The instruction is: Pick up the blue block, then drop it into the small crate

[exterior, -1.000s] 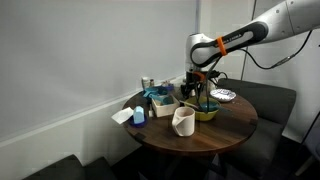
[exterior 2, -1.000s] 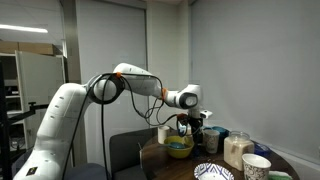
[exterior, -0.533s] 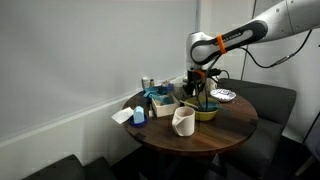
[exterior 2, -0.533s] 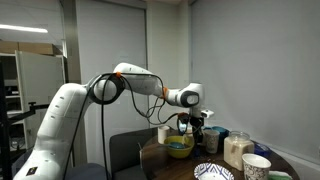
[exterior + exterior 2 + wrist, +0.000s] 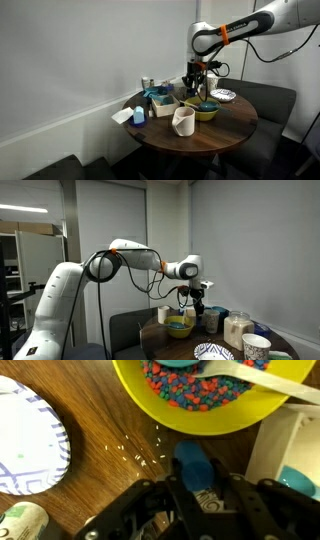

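1. Since the earlier frame the arm has lifted: in both exterior views the end effector [image 5: 197,82] now hangs clearly higher above the bowl [image 5: 205,111] than before.
2. In the wrist view the block [image 5: 191,463] sits between the two fingers, which are closed on its sides. It is held off the tabletop [image 5: 105,475], at the lower middle of the frame.
3. The pick-up therefore looks done. What is left is to carry the block over to the crate [image 5: 163,100], which stands left of the bowl in an exterior view, and to let it go there.
4. The block is a smooth blue piece, and its top end looks rounded.
5. The bowl is yellow with a glossy, thin rim, and it is full of small many-coloured grains.
6. The crate looks like light wood with straight walls and holds something blue-green.
7. The tabletop is dark wood, round, with fine grain and bright specks.
8. At the left of the wrist view lies a white plate [image 5: 25,440].
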Robot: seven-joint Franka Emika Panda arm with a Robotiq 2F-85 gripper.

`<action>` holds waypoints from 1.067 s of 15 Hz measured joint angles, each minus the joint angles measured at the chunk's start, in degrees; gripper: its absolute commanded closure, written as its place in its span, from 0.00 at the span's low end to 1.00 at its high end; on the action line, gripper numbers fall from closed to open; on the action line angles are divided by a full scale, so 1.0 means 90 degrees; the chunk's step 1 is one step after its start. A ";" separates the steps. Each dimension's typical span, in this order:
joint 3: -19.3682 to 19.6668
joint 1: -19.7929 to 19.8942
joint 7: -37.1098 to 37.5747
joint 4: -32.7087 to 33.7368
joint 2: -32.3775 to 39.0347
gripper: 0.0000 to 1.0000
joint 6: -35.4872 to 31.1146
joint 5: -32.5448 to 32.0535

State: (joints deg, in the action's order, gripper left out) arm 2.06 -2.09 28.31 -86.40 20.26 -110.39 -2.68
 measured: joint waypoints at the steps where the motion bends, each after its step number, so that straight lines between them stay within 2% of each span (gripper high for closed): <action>1: 0.0000 -0.0013 -0.0004 0.0004 -0.0089 0.92 -0.0001 -0.0011; 5: -0.0137 -0.0062 -0.0422 0.0007 -0.0456 0.92 -0.0344 0.0041; 11: -0.0348 -0.0364 -0.0851 0.0010 -0.0317 0.92 -0.2310 0.0001; 16: -0.0433 -0.0393 -0.1252 0.0073 0.0044 0.92 -0.3052 0.0080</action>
State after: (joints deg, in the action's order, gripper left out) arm -1.83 -5.62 17.04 -85.75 20.66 -137.86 -1.96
